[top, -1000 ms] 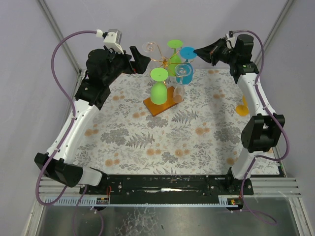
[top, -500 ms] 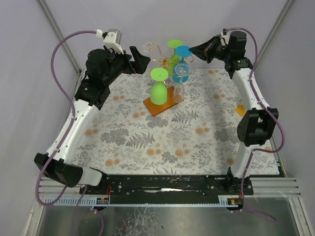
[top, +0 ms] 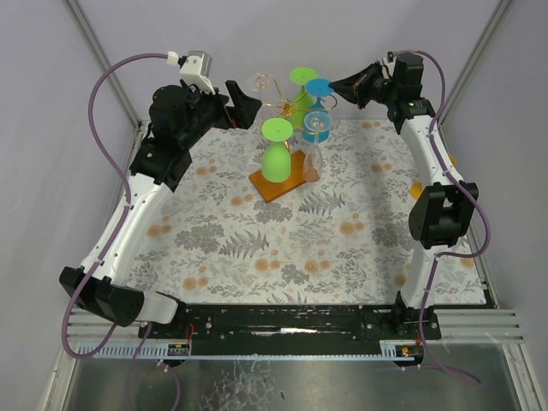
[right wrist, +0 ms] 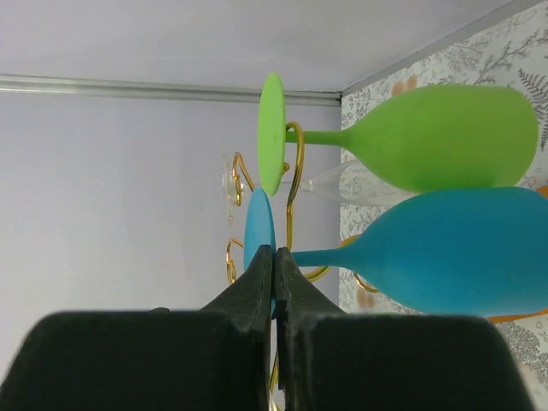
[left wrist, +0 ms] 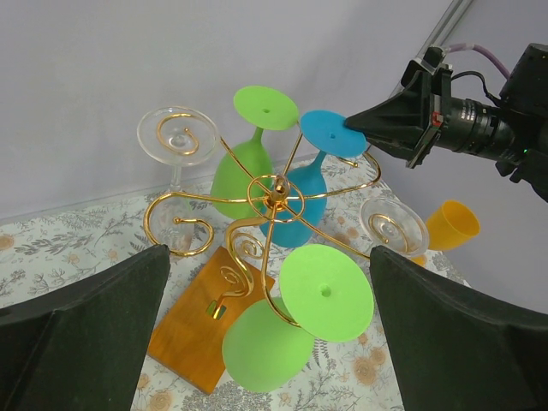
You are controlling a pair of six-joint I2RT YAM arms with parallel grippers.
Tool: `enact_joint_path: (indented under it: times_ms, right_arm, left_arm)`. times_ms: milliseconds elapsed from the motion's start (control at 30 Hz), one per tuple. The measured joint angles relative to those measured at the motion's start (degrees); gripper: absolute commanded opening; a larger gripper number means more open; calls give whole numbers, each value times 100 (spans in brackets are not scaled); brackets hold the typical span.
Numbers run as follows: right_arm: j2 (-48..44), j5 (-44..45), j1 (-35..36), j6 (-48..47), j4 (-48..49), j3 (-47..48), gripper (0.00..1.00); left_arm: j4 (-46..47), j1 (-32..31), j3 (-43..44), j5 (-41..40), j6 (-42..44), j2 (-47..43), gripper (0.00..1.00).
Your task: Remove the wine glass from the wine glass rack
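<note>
The wine glass rack (top: pixel 285 106) is a gold wire stand on an orange base (top: pixel 276 184) at the far middle of the table. Upside-down glasses hang from it: two green (left wrist: pixel 326 291), two clear (left wrist: pixel 176 135) and a blue wine glass (left wrist: pixel 295 214). My right gripper (top: pixel 336 88) is shut on the rim of the blue glass's foot (right wrist: pixel 257 224), and its stem lies against the gold wire. My left gripper (left wrist: pixel 270 257) stands open just left of the rack, level with its top, touching nothing.
An orange cup (left wrist: pixel 451 224) stands on the floral cloth to the right of the rack, half hidden behind my right arm in the top view. The purple back wall is close behind the rack. The right arm's elbow (top: pixel 441 212) hangs over the table's right side.
My right gripper has drawn slightly left and back with the blue glass's foot pinched in it, and its elbow has swung away from the right edge. The left arm has not moved.
</note>
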Motion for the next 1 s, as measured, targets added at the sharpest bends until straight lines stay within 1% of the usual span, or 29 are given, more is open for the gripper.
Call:
enact_joint_path:
  times_ms: [400, 667, 800, 1000]
  right_arm:
    - [33, 518, -4, -4, -225, 70, 0]
    - [-55, 879, -155, -153, -505, 92, 0]
    - [-358, 1025, -369, -249, -595, -101, 0]
    - [-1099, 1145, -719, -380, -662, -577, 0]
  left_arm:
    - [0, 4, 0, -2, 13, 0, 100]
    - [0, 26, 2, 0, 11, 0, 100]
    - [0, 31, 2, 4, -7, 0, 100]
    - [-11, 42, 52, 114, -98, 44, 100]
